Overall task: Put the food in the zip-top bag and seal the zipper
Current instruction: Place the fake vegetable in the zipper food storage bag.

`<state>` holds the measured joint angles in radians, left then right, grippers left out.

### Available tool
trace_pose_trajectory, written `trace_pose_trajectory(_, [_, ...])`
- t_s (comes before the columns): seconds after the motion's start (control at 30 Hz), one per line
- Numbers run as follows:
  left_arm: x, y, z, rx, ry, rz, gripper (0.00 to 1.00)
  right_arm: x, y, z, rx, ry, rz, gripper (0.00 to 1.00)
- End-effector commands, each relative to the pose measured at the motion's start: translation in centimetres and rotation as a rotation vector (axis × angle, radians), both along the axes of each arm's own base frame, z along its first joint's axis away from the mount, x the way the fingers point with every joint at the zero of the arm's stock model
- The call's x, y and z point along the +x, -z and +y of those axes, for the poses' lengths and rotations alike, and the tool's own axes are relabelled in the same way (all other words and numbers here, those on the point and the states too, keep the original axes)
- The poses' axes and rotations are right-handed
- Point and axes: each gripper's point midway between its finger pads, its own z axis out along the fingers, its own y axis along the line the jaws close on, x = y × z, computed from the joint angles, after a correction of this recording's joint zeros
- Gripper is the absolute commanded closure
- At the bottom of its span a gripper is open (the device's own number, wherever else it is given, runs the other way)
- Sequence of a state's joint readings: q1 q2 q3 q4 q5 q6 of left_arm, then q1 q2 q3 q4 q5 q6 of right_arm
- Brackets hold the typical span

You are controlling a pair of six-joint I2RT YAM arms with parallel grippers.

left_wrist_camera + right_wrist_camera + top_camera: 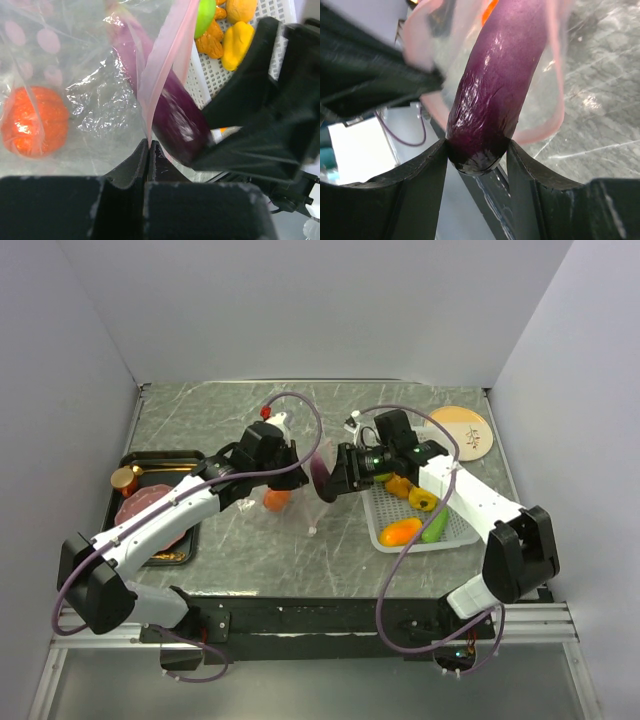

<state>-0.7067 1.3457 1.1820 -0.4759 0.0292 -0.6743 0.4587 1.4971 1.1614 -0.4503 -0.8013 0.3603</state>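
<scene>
The clear zip-top bag [285, 490] lies mid-table with a red-orange tomato [276, 499] inside, also in the left wrist view [32, 122]. My left gripper [149, 145] is shut on the bag's pale pink zipper strip [167, 60] and holds the mouth up. My right gripper [477, 150] is shut on the purple eggplant [497, 80], whose far end pokes into the bag mouth; it also shows in the top view [322, 477]. Lime [205, 15], yellow pepper [422, 500], orange mango [400, 532] and green cucumber [436, 527] lie in the white basket [452, 539].
A black tray [150, 458] at the left holds a reddish-pink slab [150, 508] and a brown lidded jar [125, 480]. A round wooden plate [465, 430] sits at the back right. Grey walls enclose the table.
</scene>
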Motion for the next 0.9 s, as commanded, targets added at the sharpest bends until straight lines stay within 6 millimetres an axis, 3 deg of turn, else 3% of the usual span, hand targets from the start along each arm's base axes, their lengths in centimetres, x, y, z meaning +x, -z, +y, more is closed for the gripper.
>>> trace_pose_trajectory(0.0, [0.1,-2.2,-0.8,-0.055,0.014,-0.035,0.99,2.5,-0.5,1.1,0.029,0.1,-0.008,0.86])
trace_pose_trajectory(0.17, [0.0,-2.8,-1.5,-0.072,0.041,-0.033,0.99,3.4,-1.7,2.0,0.101,0.2,-0.027,0.84])
trace_pose_trajectory(0.37, [0.2,-3.5,-1.7,-0.075,0.04,-0.048,0.99,3.8,-1.7,2.6,0.013,0.233,-0.089,0.7])
trace_pose_trajectory(0.4, [0.3,-3.6,-1.6,-0.072,0.035,-0.049,0.99,3.7,-1.2,2.4,-0.014,0.238,-0.081,0.58])
trace_pose_trajectory(0.5, [0.6,-3.4,-1.2,-0.051,0.013,-0.051,0.99,3.9,-1.4,2.0,-0.042,0.268,-0.115,0.38])
trace_pose_trajectory(0.53, [0.6,-3.5,-1.2,-0.05,0.009,-0.05,0.99,4.0,-1.5,1.9,-0.044,0.277,-0.124,0.36])
trace_pose_trajectory(0.7, [1.6,-5.4,-0.4,-0.03,-0.032,-0.102,0.99,4.5,-3.3,0.0,-0.077,0.364,-0.212,0.19])
trace_pose_trajectory(0.83, [2.2,-6.6,0.3,0.006,-0.052,-0.119,0.99,5.0,-5.0,-2.2,-0.058,0.486,-0.291,0.16])
trace_pose_trajectory(0.87, [2.5,-7.8,0.5,0.008,-0.062,-0.146,0.99,4.7,-5.7,-2.8,-0.042,0.502,-0.309,0.16])
